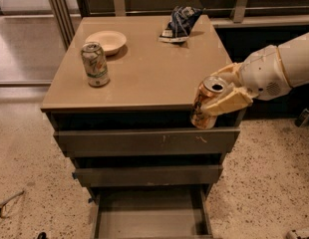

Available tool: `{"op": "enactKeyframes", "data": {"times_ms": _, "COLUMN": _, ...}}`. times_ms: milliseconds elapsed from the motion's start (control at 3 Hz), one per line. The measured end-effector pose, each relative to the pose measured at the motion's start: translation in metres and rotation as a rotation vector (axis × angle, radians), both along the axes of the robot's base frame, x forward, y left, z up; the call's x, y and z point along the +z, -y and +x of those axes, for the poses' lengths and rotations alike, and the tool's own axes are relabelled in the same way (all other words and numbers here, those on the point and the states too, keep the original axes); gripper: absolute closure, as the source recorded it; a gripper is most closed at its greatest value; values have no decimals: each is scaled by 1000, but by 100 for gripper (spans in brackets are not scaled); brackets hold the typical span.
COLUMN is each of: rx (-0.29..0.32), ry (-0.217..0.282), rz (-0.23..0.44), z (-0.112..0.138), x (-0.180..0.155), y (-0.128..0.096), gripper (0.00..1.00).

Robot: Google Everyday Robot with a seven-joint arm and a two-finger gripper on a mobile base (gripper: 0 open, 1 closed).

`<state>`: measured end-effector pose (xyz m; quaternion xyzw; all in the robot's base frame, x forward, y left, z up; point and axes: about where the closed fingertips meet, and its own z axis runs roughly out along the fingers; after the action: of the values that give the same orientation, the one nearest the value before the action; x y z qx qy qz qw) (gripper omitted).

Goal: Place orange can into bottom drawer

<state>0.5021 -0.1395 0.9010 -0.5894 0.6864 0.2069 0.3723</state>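
The orange can (pixel 206 103), orange and dark patterned with a silver top, is held in my gripper (pixel 222 94) in front of the cabinet's front right corner, tilted a little, at about the height of the cabinet top. The gripper's cream fingers (pixel 228 102) are shut around the can; the white arm comes in from the right. The bottom drawer (pixel 150 215) is pulled out at the foot of the cabinet, a wide shallow grey tray with nothing in it, below and to the left of the can.
On the tan cabinet top (pixel 144 68) stand a white-and-green can (pixel 95 64), a cream bowl (pixel 105 41) and a dark crumpled bag (pixel 180 23). The two upper drawers (pixel 147 142) stick out slightly. Speckled floor lies around the cabinet.
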Motion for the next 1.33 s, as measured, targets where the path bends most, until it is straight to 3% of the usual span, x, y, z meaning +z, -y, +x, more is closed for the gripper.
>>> {"op": "enactKeyframes", "data": {"times_ms": 333, "rx": 27, "ry": 20, "rz": 11, "z": -26, "x": -46, "y": -9, "gripper": 100}}
{"op": "enactKeyframes", "data": {"times_ms": 667, "rx": 44, "ry": 10, "rz": 9, "z": -40, "x": -116, "y": -13, "gripper": 100}}
{"op": "enactKeyframes", "data": {"times_ms": 1000, "rx": 43, "ry": -56, "rz": -12, "z": -52, "x": -207, "y": -13, "gripper": 100}}
{"op": "enactKeyframes", "data": {"times_ms": 1333, "rx": 48, "ry": -52, "rz": -15, "z": -53, "x": -211, "y": -14, "gripper": 100}}
